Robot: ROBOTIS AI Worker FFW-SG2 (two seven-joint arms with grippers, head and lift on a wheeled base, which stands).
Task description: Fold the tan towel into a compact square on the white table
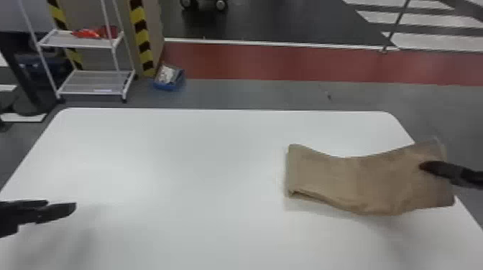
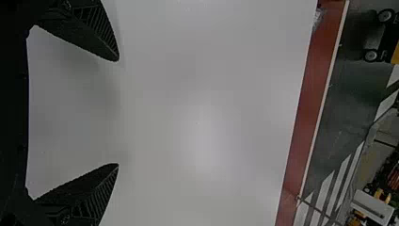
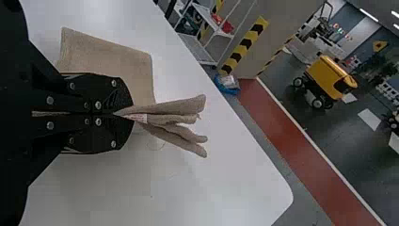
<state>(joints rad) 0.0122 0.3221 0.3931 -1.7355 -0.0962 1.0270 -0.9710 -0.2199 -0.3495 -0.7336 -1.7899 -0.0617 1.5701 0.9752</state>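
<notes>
In the head view the tan towel [image 1: 352,179] is a folded strip on the right of the white table [image 1: 187,172]. Its left end rests on the tabletop and its right end is raised, held by my right gripper [image 1: 427,167]. Seen from the right wrist, the towel [image 3: 113,61] is pinched between the closed fingers of that gripper [image 3: 124,114], with several layers fanning out past the tips. My left gripper [image 1: 68,210] is over the table's left side, far from the towel; in the left wrist view the same gripper [image 2: 117,113] is open with nothing between its fingers.
Beyond the table's far edge stand a white wire shelf [image 1: 95,80] at the left and a blue bin [image 1: 169,77] on the floor. The table's right edge runs beneath the raised towel end. A yellow wheeled machine [image 3: 329,80] is farther off.
</notes>
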